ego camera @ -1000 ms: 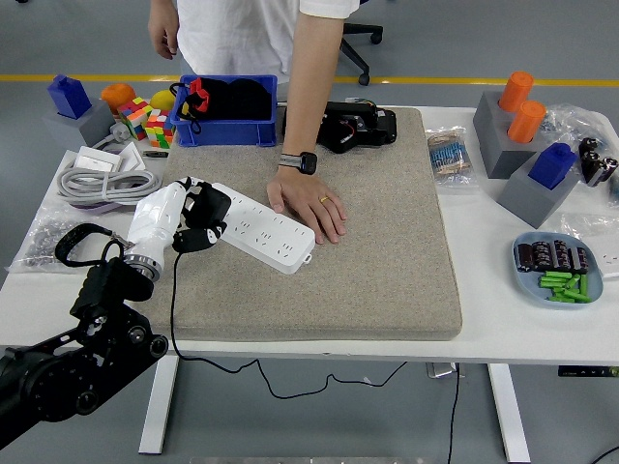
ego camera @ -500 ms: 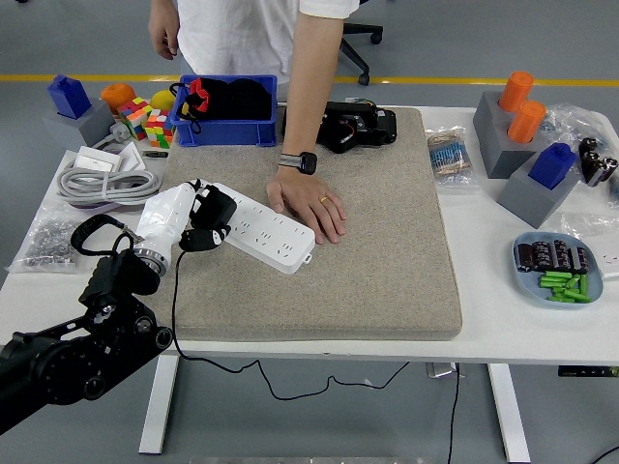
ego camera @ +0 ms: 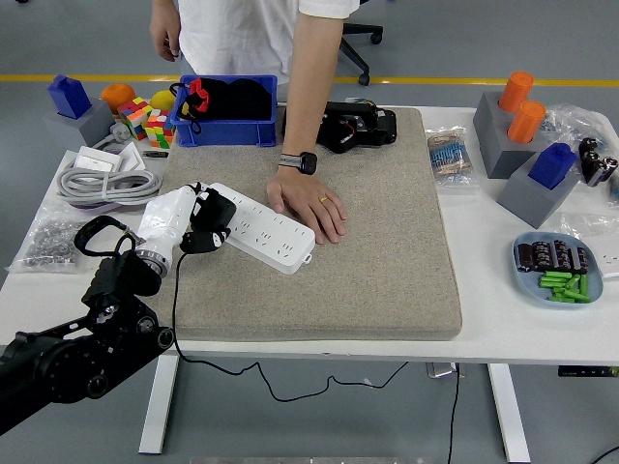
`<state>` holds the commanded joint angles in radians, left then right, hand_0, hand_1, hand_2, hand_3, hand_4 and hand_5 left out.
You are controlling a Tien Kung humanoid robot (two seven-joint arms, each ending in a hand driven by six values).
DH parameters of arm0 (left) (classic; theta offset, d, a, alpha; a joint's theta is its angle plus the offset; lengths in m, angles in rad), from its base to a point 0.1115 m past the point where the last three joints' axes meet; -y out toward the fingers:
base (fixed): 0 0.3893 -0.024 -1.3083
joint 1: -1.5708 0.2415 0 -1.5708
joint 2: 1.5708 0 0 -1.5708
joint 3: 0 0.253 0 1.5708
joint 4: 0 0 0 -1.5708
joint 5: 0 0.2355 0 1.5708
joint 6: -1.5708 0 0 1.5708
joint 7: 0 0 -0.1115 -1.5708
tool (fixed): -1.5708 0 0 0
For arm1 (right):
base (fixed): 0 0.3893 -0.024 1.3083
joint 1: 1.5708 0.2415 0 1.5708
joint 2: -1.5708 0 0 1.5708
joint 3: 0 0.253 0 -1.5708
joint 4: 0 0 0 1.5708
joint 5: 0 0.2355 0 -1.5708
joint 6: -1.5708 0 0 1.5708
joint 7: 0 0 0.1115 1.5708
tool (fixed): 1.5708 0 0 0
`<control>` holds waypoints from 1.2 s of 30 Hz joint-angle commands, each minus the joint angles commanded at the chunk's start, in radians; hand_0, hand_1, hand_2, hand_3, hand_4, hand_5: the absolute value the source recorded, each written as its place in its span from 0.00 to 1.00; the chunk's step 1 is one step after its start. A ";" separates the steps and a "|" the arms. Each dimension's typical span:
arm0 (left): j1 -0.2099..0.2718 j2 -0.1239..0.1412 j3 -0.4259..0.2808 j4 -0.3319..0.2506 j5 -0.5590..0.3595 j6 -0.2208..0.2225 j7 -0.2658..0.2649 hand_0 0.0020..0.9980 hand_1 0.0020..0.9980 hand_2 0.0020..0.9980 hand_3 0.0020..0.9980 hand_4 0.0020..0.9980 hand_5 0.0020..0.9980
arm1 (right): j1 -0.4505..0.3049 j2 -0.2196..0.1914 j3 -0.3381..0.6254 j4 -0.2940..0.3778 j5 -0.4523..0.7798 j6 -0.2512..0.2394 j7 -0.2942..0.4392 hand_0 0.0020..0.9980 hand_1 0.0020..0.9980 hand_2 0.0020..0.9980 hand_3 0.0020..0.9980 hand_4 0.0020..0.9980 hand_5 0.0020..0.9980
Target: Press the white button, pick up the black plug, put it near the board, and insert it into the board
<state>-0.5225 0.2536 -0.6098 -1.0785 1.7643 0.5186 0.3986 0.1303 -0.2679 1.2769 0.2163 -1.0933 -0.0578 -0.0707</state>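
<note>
The left hand (ego camera: 198, 220) has its fingers closed around the black plug (ego camera: 211, 215) at the left end of the white board (ego camera: 263, 227), while a person's hand (ego camera: 308, 209) presses the board's other end.

power strips: you've got one (ego camera: 259, 226)
black plugs: one (ego camera: 209, 220)
blue bins: one (ego camera: 228, 131)
orange cylinders: two (ego camera: 516, 92) (ego camera: 527, 122)
blue blocks: two (ego camera: 70, 96) (ego camera: 554, 164)

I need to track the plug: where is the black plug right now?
In the head view, the black plug sits in the left hand, at the white power strip's left end, on the mat's left side.
</note>
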 joint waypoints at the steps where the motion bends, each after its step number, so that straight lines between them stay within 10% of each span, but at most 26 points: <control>1: 0.000 0.000 0.000 0.001 0.000 0.000 0.000 0.32 0.32 0.39 0.56 0.58 0.00 | 0.000 0.000 0.000 0.000 0.000 0.000 0.000 0.61 0.58 0.58 0.58 0.65 0.39; 36: -0.005 0.006 0.009 0.003 -0.009 -0.017 0.009 0.29 0.32 0.38 0.56 0.59 0.00 | -0.004 0.001 0.008 0.001 -0.002 0.000 0.000 0.61 0.58 0.58 0.58 0.65 0.39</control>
<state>-0.5274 0.2597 -0.6012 -1.0754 1.7551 0.5017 0.4076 0.1264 -0.2671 1.2845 0.2172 -1.0952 -0.0581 -0.0704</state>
